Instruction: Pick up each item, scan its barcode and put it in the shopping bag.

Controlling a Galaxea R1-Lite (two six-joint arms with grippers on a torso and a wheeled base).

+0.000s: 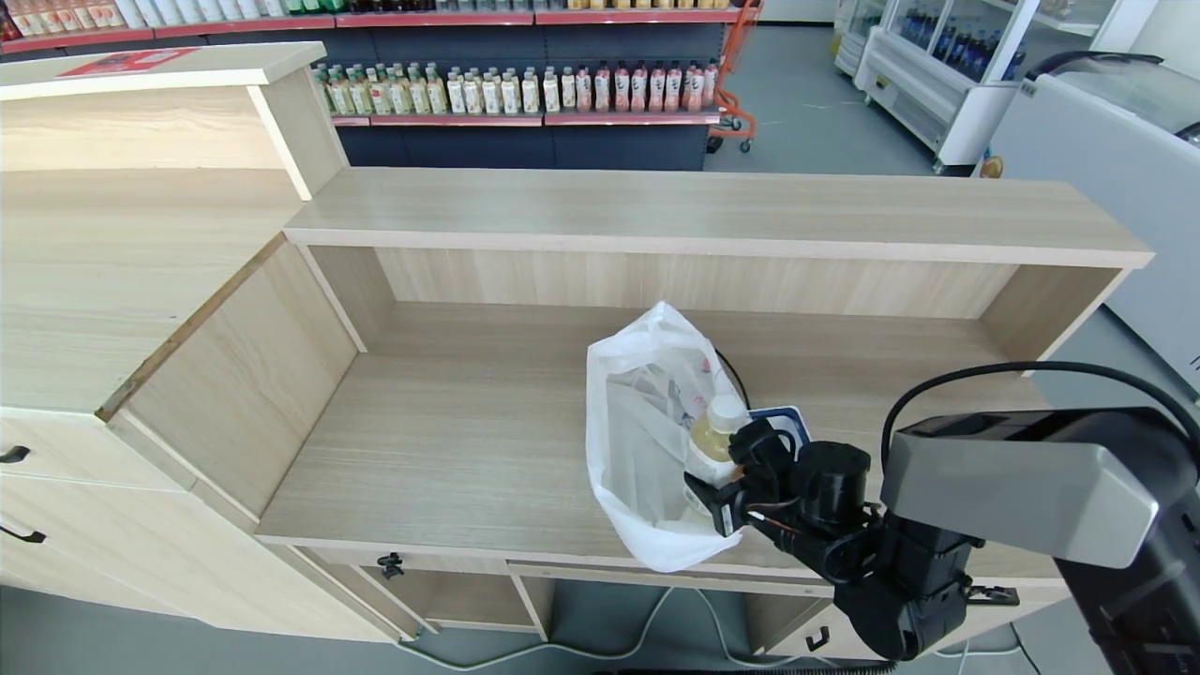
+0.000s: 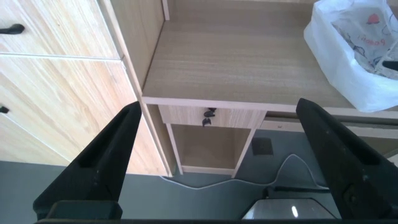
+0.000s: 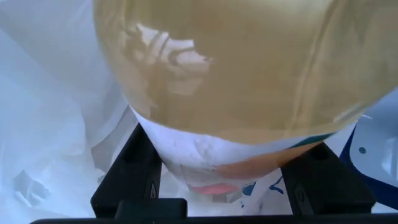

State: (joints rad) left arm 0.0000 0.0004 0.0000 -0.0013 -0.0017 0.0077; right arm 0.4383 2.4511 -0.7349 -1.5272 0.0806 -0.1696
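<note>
Your right gripper [image 1: 727, 469] is opening around the bottle [image 1: 714, 436], which stands upright, cap on top, at the open mouth of the shopping bag [image 1: 637, 441]. The bag sits just leftward on the counter [image 1: 450, 441]. Your left gripper [image 2: 217, 106] hangs spread, well apart.

Nothing can be read: the printed marks on the shopping bag [image 1: 637, 450], the label [image 3: 205, 149] on the bottle [image 1: 712, 442] and the red sign [image 1: 127, 62] on the cabinet [image 1: 141, 122] top are too blurred.

Head cam above counter [image 1: 450, 441]; all share bag [image 1: 628, 469] (R prob. nearest).
</note>
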